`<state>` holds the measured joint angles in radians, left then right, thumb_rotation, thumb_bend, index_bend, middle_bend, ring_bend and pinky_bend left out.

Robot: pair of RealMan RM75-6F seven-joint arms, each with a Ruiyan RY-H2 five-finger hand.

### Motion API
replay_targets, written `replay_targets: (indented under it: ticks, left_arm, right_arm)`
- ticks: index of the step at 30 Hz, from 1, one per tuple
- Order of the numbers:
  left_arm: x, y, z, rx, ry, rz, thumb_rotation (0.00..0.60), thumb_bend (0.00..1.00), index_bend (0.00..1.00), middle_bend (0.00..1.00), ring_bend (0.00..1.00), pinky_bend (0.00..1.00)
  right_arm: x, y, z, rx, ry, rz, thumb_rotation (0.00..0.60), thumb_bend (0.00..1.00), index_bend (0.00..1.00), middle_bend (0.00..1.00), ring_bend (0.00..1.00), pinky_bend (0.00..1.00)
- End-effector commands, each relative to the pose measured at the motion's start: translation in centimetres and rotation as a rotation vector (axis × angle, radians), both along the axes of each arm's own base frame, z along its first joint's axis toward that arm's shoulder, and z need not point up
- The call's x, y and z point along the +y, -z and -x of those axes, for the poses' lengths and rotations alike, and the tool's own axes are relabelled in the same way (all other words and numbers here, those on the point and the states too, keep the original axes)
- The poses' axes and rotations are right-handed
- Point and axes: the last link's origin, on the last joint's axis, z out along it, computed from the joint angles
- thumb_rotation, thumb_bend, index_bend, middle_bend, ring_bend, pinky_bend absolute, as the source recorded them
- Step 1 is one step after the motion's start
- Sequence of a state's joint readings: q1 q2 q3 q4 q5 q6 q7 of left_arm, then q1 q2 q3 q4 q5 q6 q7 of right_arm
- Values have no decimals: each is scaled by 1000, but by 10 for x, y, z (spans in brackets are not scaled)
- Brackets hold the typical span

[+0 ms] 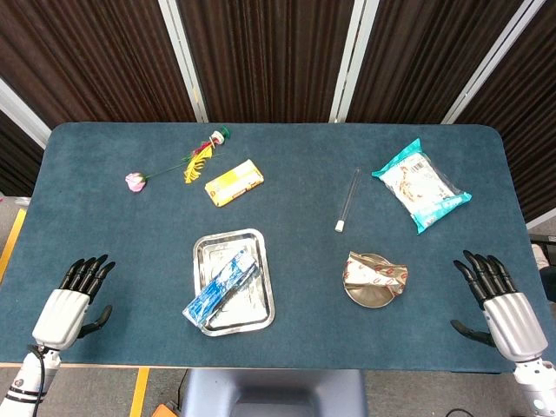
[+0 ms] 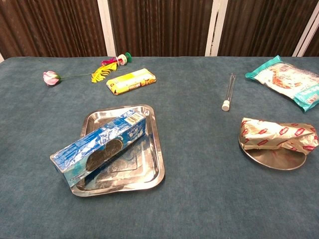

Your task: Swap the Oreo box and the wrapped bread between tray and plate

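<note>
Two hands: both are seen in the head view only, hovering above the near corners of the surface [image 1: 287, 174].
Oreo box: the Oreo box [image 2: 99, 147] lies slantwise in the tray [image 2: 154, 132], one end overhanging the near-left rim.
Wrapped bread: the wrapped bread [image 2: 278, 134] is laid across the plate [image 2: 271, 158], covering most of it.
Left hand: the left hand [image 1: 74, 300] is placed well left of the tray, apart from the box; its fingers are spread and nothing is held or touched.
Right hand: the right hand [image 1: 499, 300] is placed to the right of the plate, clear of the bread; its fingers are extended and apart, and nothing is held.
Far side: a yellow packet [image 1: 234, 182], an artificial rose [image 1: 136, 182], a glass tube [image 1: 348, 200] and a teal snack bag [image 1: 420, 185] are spread behind tray and plate.
</note>
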<state>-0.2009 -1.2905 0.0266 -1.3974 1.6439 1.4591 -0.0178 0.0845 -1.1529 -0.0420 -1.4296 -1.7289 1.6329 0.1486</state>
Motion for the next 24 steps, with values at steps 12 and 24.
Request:
replay_targets:
  ticks: [12,24]
  left_arm:
    - [-10,62,-78,-327,186,291,600,355,0,0,0,95]
    - [39,127,-143,-175,152,374,600,337,0,0,0,74]
  right_arm:
    - [6,0,-2,-17,1,-58,600,123,0,0,0,0]
    - [8,-14,0,-81,-11,-81,600,123,0,0,0,0]
